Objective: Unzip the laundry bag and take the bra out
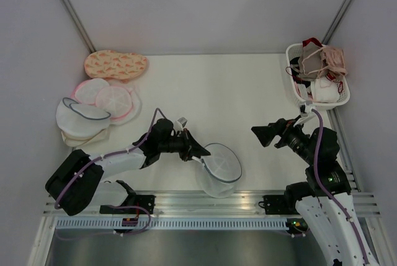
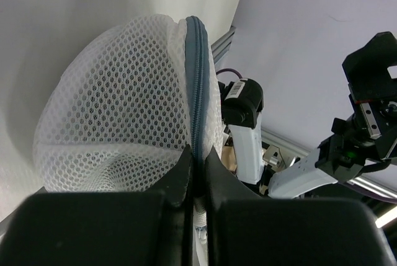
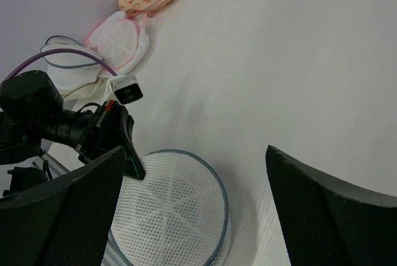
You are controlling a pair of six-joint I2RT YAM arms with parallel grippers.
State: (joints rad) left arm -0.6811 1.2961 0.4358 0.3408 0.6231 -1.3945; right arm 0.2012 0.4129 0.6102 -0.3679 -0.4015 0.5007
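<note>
Left gripper: jaws closed tight on the dark zipper rim of the laundry bag, which is located at the table's near edge, between the arms. Right gripper: spread wide, nothing held, well apart from the bag. Bra: not discernible through the mesh. Step judged: unzipping. The rim is best kept pinned while the slider, not located, is drawn along the rim's curve. Surface: white table, grey walls. Spare bags are piled far left, and a basket is set far right.
</note>
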